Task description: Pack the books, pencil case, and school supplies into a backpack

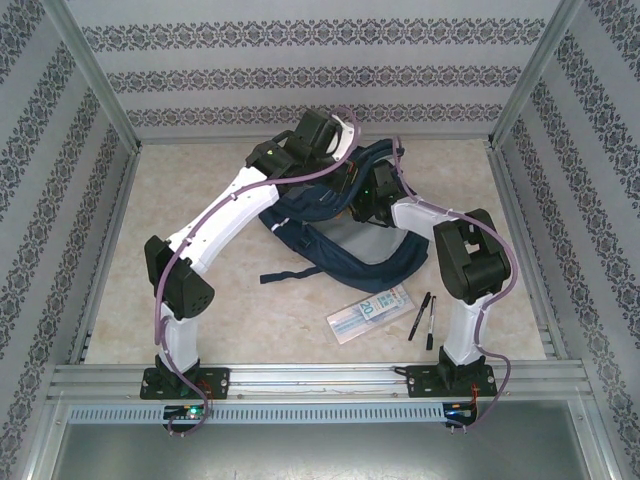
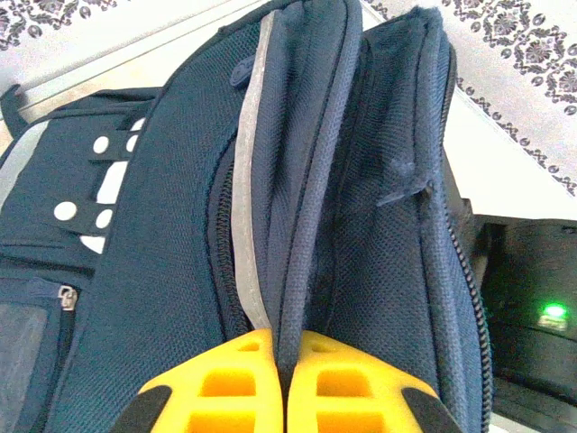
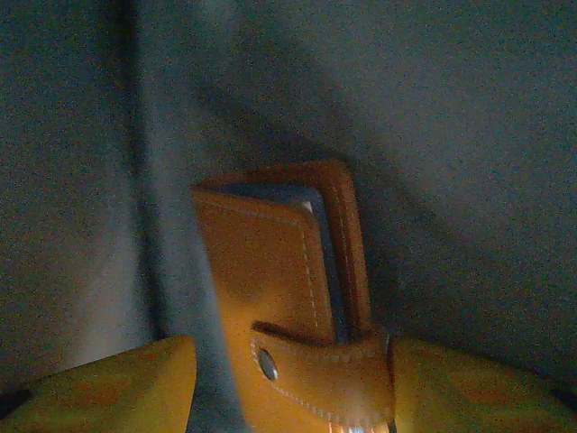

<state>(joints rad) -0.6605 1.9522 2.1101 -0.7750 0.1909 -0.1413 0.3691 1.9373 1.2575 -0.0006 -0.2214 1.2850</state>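
1. Left gripper: yellow fingers pressed together on a fold of the backpack rim, pinching the fabric. By the look of it, it is holding the mouth up and open.
2. Right gripper is down in the dim inside of the bag. Its fingers are spread, with the orange notebook standing upright between them, clasp tab toward the camera. There is a clear gap on one side, so this reads to me as let go, not clamped.
3. So the notebook is in the backpack. I'd count that item as done.
4. Navy book: I cannot tell where it is, so no call on that one.
5. On the table, on the near side, the case lies flat just beside the bag's lower edge. The two pens lie side by side just right of it, clear of the bag. None of the three is packed.
6. Left to do, as I judge it: case in, both pens in. That puts it around halfway at best, with the lighter, fiddlier picks to come.
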